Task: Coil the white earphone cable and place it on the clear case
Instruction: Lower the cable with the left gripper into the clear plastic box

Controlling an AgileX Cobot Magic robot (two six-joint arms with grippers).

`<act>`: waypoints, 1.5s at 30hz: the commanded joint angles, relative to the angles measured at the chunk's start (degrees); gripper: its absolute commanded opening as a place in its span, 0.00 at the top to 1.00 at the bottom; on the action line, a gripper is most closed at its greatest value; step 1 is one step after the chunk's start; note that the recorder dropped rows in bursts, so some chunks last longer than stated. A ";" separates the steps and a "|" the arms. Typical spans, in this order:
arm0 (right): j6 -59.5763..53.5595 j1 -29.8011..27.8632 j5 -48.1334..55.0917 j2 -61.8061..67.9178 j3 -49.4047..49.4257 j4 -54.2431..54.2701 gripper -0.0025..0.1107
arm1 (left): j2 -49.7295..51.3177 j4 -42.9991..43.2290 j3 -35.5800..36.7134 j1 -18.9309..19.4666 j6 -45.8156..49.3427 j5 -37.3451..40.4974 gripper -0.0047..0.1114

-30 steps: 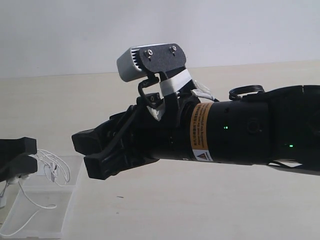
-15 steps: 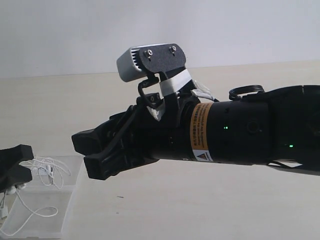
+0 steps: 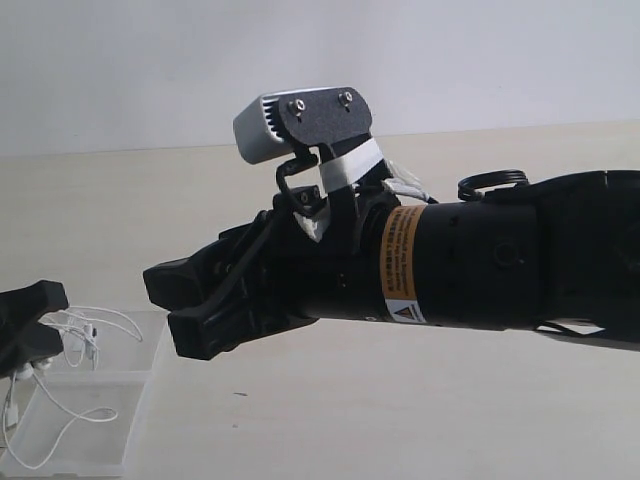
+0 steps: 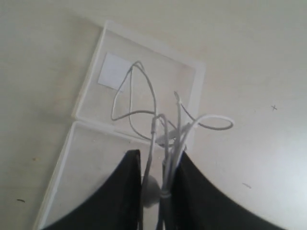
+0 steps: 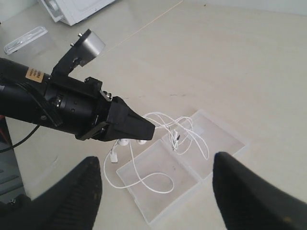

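Almost done I'd say: left gripper (image 4: 156, 160) pinches the loosely bunched cable (image 4: 168, 138) over the case (image 4: 91, 163); only the drop is left. Right gripper (image 5: 157, 164) gapes empty.

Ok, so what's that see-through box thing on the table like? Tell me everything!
The clear case lies flat and open on the pale table. It has two shallow rectangular halves of see-through plastic, joined along one edge. One half has a small white label inside. Loops of the white earphone cable drape over both halves, and one loop spills past its edge. The left gripper pinches the cable bundle above it.
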 commanded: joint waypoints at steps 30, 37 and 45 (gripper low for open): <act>0.00 0.10 -0.52 -0.29 -0.23 -0.21 0.42 | 5.02 -1.57 0.17 -0.07 1.38 -3.62 0.96; 0.00 0.10 -0.52 -0.29 -0.23 -0.21 0.42 | 6.80 -1.57 0.17 -0.07 1.38 -4.88 0.80; 0.00 0.10 -0.52 -0.29 -0.23 -0.21 0.42 | 7.08 -1.57 -2.54 -2.55 1.74 -4.39 0.76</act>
